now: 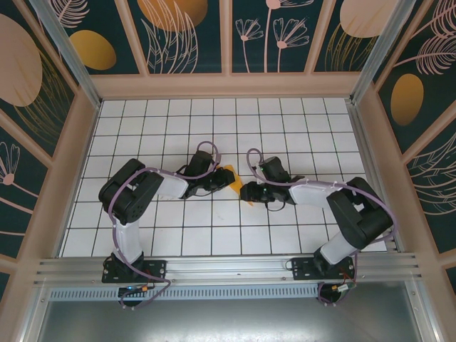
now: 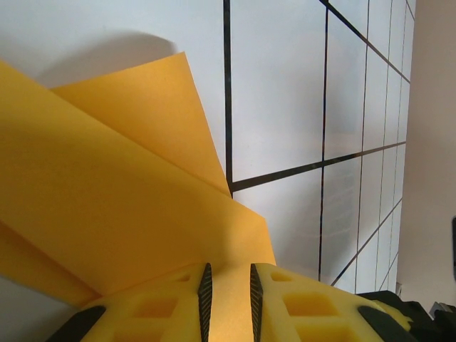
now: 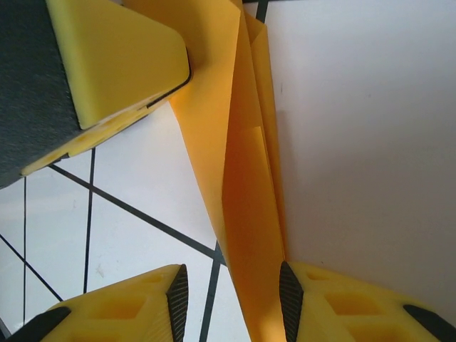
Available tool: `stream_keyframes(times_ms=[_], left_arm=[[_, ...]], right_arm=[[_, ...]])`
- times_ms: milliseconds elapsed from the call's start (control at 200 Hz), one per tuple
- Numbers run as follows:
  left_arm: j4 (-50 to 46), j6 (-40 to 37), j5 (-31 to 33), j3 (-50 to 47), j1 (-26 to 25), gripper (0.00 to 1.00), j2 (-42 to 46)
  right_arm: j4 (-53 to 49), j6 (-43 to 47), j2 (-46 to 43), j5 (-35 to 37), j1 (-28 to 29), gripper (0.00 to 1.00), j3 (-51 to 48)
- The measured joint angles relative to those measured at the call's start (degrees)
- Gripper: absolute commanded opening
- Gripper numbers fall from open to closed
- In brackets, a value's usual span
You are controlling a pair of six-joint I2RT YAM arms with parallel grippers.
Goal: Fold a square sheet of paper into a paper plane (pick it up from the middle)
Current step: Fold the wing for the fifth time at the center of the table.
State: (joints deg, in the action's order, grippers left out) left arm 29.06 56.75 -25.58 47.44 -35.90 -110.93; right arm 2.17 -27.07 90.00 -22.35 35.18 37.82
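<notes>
The orange-yellow sheet of paper (image 1: 230, 178) is folded into narrow, layered flaps and lies loose on the tiled table (image 1: 214, 128), between the two arms. My left gripper (image 2: 228, 293) is part open around the paper (image 2: 128, 199), whose edge shows in the narrow gap between the pads. My left gripper (image 1: 216, 181) reaches it from the left. My right gripper (image 3: 231, 293) is open around the paper's long creased end (image 3: 246, 199). The sheet rests against the right pad (image 3: 291, 292) and stays apart from the other. My right gripper (image 1: 251, 192) sits just right of the paper. The left gripper's finger (image 3: 121, 57) appears in the right wrist view.
White tiles with black grid lines spread out on every side of the grippers. Patterned wall panels (image 1: 228, 35) enclose the table at the back and sides. A metal rail (image 1: 228, 269) carrying both arm bases runs along the near edge.
</notes>
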Motion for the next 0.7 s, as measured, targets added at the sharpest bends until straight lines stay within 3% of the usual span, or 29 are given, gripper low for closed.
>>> stream_keyframes(times_ms=[696], left_arm=[[-0.6, -0.6, -0.1, 0.3, 0.0, 0.25, 0.0]], right_arm=[[-1.2, 1.3, 1.1, 2.3, 0.6, 0.39, 0.8]])
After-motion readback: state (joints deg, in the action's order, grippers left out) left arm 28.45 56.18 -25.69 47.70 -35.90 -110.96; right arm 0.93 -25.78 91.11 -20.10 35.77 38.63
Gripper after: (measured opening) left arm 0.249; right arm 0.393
